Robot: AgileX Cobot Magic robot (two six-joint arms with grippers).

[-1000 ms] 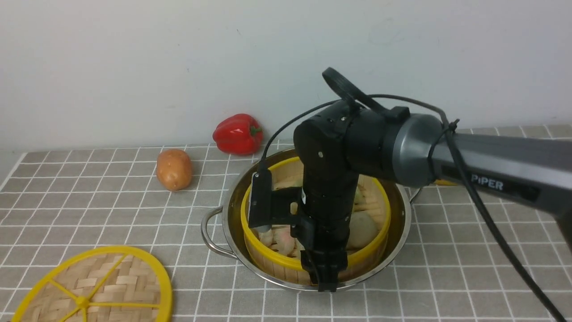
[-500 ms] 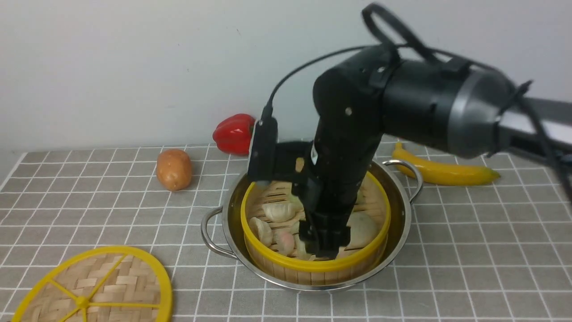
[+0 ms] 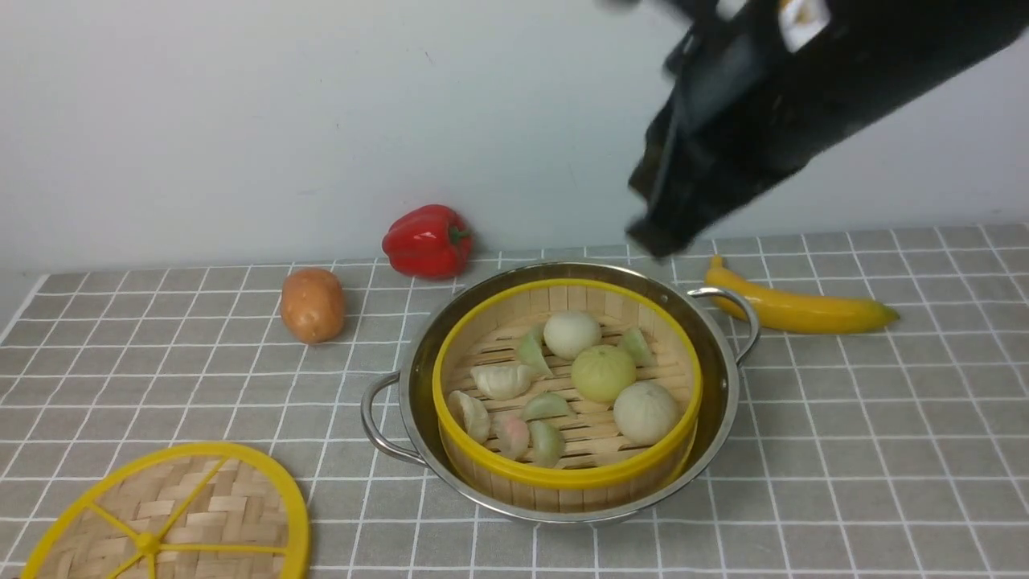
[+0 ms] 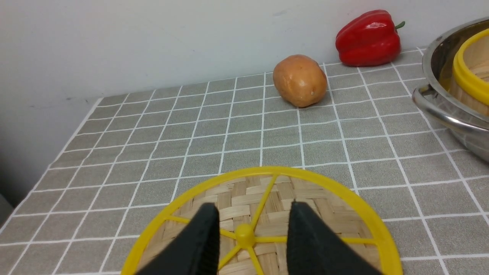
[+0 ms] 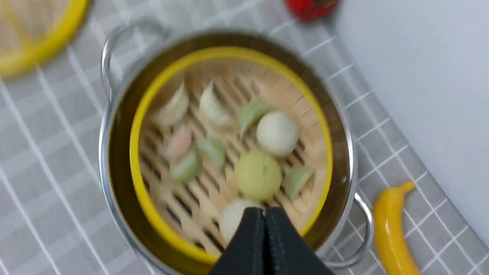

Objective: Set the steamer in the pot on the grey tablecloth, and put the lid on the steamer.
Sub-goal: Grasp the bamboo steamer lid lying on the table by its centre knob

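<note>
Woven bamboo lid (image 3: pixel 222 511): flat at the near left of the grey tablecloth (image 3: pixel 338 402), well apart from the pot; yellow plastic rim, yellow spokes meeting at a central knob; partly cut off by the near edge of the front view.
Left gripper (image 4: pixel 254 217): fingers apart, nothing between them; seen over the lid in the left wrist view; not touching the lid.
Brown potato-like item (image 3: pixel 313 305): far left on the cloth, beyond the lid, left of the red bell pepper.
Stainless-steel pot (image 3: pixel 412 406): on the grey tablecloth, centre; two looped wire handles, one towards the near left, one towards the far right.
Red bell pepper (image 3: pixel 428 241): far side, just beyond the pot, green stem towards the right.
Bamboo steamer (image 3: pixel 563 476): inside the pot, yellow rim uppermost, uncovered.
Steamer contents: three round bun-like pieces, two whitish and one yellow-green (image 3: pixel 603 373), towards the right and far parts; whitish crescent dumplings (image 3: pixel 502 381) towards the left; a pink-tinged piece (image 3: pixel 512 435) at the near left; green pieces (image 3: pixel 547 405) among them.
Right gripper (image 5: pixel 264 214): jaws together, nothing held; raised above the pot area, blurred in the front view.
Yellow banana (image 3: pixel 804 309): far right on the cloth, just beside the right handle, green tip pointing right.
</note>
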